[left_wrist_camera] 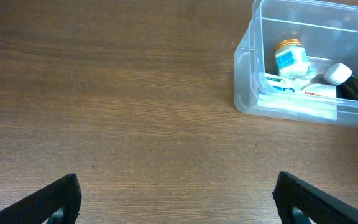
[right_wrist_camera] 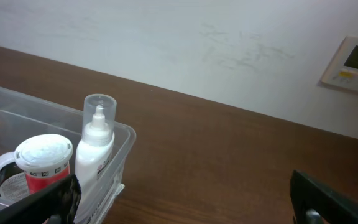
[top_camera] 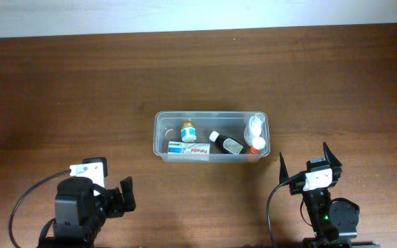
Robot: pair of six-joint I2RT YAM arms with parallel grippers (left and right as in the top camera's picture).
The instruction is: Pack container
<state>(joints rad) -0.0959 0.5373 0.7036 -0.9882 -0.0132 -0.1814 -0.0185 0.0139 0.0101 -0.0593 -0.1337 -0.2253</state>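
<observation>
Clear plastic forms the container [top_camera: 158,135], a rounded-corner tub with a rim that sits near the middle of the dark wooden surface [top_camera: 60,89], its long sides running from 9 to 3 o'clock in the overhead view. Inside, at the 9 o'clock end, a small pale bottle [top_camera: 188,129] with a gold cap and a blue label stands toward the 12 o'clock wall, and a white and blue Panadol box [top_camera: 188,149] lies along the 6 o'clock wall just beside it. Near the middle a dark bottle [top_camera: 227,143] with a white cap lies tilted on its side. At the 3 o'clock end stand a white spray bottle [top_camera: 253,125] with a clear cap and, just beside it toward 6 o'clock, a red-labelled bottle [top_camera: 257,145] with a white lid. The left fingers [left_wrist_camera: 55,199] are spread wide apart with nothing between them, over bare wood at about 7 o'clock from the tub and well apart from it. The right fingers [right_wrist_camera: 328,196] are likewise parted and hold nothing, near the tub's 3 o'clock end at roughly 5 o'clock from it. The right wrist view also shows a pale wall [right_wrist_camera: 185,43] beyond the surface's far edge, with a small white panel [right_wrist_camera: 352,64] mounted on it at 2 o'clock.
</observation>
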